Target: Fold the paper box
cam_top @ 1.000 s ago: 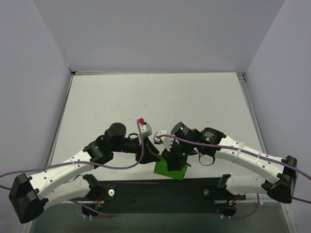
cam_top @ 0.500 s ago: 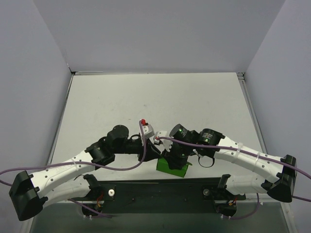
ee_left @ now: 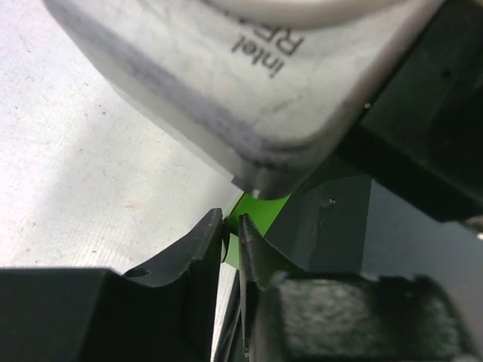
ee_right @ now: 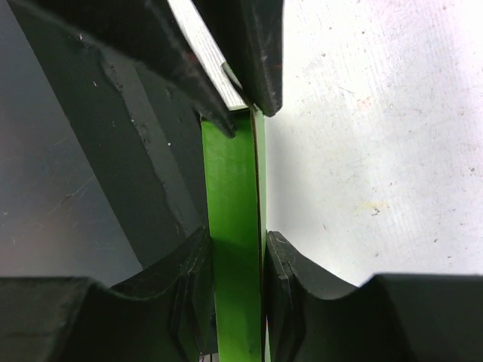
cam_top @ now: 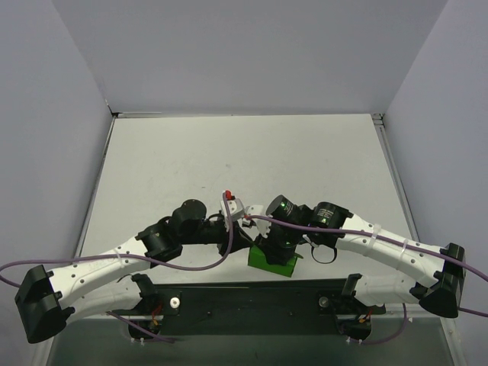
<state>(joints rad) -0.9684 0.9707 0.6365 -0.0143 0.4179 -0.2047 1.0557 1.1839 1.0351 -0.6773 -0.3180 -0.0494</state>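
The bright green paper box (cam_top: 273, 259) is held above the near edge of the table, mostly hidden under the two wrists. My right gripper (cam_top: 268, 250) is shut across the narrow thickness of the paper box (ee_right: 235, 226), which runs edge-on between its jaws (ee_right: 237, 280). My left gripper (cam_top: 242, 248) reaches in from the left; its jaws (ee_left: 231, 230) are pinched on a thin green edge of the box (ee_left: 260, 213). The right wrist camera housing (ee_left: 249, 83) fills the upper part of the left wrist view.
A black base bar (cam_top: 252, 299) runs along the near edge just below the box. Purple cables (cam_top: 191, 264) loop from both arms. Grey walls (cam_top: 61, 130) enclose the white table (cam_top: 244, 160) on three sides.
My left arm has moved down slightly. The green box has shifted slightly right and shows less of its left side.
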